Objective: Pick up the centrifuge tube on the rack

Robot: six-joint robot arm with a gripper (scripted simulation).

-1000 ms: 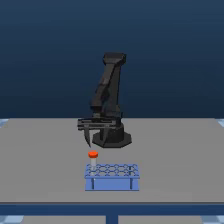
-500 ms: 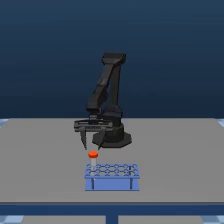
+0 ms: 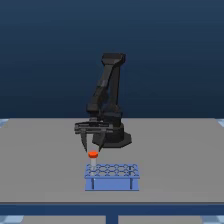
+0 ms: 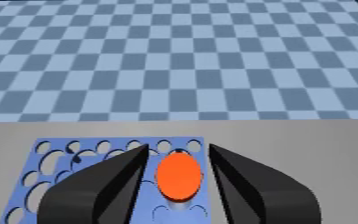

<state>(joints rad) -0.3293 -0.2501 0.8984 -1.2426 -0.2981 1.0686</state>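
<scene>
Wrist view: dark tapered gripper (image 4: 177, 192) flanks centrifuge tube (image 4: 178, 175) orange cap.

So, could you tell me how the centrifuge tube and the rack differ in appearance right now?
The centrifuge tube is small and slender with an orange-red cap; the rack is a much wider, low, light-blue block with rows of round holes. The tube stands upright at the rack's corner on the exterior view's left, between the gripper fingers, while the rack lies flat on the grey table.

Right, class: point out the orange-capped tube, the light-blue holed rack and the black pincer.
Orange-capped tube (image 4: 177, 175): wrist view, on its cap.
Light-blue holed rack (image 3: 112, 183): exterior view, front wall.
Black pincer (image 3: 92, 148): exterior view, between fingertips.
</scene>
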